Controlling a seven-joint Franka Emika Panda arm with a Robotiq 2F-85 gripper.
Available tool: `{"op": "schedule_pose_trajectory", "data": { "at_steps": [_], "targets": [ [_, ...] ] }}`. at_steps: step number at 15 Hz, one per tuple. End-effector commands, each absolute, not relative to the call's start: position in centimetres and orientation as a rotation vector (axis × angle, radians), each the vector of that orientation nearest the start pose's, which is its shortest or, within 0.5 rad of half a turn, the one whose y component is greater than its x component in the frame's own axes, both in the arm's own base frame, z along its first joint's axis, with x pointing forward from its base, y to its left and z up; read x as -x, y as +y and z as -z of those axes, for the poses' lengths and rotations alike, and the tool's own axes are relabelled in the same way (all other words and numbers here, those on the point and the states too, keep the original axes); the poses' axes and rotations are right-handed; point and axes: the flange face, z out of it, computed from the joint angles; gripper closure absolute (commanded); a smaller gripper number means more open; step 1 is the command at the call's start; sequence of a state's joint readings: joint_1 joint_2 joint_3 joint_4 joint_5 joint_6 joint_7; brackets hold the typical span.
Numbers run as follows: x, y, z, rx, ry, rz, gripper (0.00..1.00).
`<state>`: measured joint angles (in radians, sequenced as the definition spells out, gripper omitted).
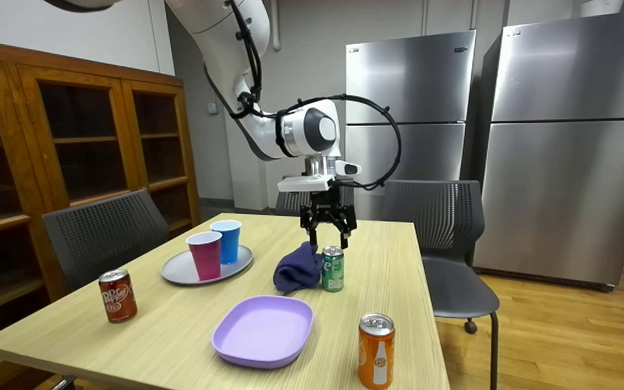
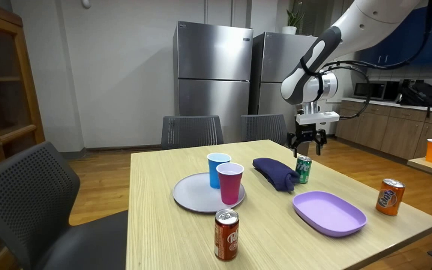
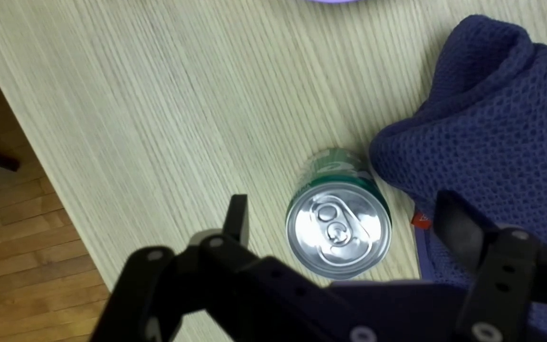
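Currently | gripper [image 1: 329, 242] spread above green can [image 3: 339, 231] | possible mishap: snagging navy cloth [image 3: 496, 128] | cause: bunched just beside can

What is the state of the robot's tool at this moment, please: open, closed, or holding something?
Tool: open, holding nothing; it hangs over the green can without gripping it.
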<state>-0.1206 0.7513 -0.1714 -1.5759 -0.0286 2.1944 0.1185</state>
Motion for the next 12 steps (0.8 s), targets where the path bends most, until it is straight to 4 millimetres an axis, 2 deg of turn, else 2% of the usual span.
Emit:
{"op": "schedule_pose_trajectory", "data": {
  "at_steps": [1,6,12],
  "targets": [
    [-67.15,-18.81,-18.58,3.192,0.658,-0.160,0.00],
    [-67.39,-19.06,-17.65,3.196,0.711,-0.103,0.00],
    [-67.31,-19.59,-17.66,3.186,0.754,-0.037,0.00]
  ]
}}
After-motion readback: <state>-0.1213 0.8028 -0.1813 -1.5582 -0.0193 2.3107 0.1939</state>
